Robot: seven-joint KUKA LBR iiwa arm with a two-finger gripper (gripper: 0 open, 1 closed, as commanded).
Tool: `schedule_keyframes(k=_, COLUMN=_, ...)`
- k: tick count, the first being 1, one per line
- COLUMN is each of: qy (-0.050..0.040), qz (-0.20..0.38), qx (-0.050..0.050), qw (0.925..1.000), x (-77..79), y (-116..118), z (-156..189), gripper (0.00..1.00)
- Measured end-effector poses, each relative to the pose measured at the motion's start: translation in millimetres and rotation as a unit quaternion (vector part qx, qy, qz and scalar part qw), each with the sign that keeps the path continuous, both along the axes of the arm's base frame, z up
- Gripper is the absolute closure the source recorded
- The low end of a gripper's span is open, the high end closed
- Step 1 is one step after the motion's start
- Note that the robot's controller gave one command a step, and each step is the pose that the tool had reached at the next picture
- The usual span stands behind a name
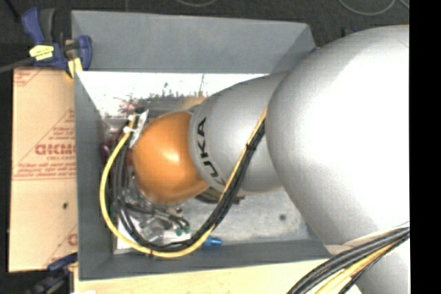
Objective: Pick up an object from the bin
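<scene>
Grey bin (189, 45) — arm (331, 134) overhead, blue scrap (213, 242) beside

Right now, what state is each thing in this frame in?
Arm: reaching in from the right, covering most of the bin floor.
Orange wrist cover: low over the bin's left half.
Gripper: down beneath the cover; open or shut cannot be told.
Small blue thing: lying loose by the near wall, apart from the gripper.
Grey metal bin: upright, open on top.
</scene>
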State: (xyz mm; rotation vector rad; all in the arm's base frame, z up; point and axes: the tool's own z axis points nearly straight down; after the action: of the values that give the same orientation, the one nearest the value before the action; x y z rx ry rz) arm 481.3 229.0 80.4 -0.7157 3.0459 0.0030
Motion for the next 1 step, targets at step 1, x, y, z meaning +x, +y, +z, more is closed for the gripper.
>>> schedule_keyframes(k=1, qy=-0.0172, qz=-0.024, qx=0.005, qw=0.9996, x=13.2, y=3.0, z=-33.7, gripper=0.00)
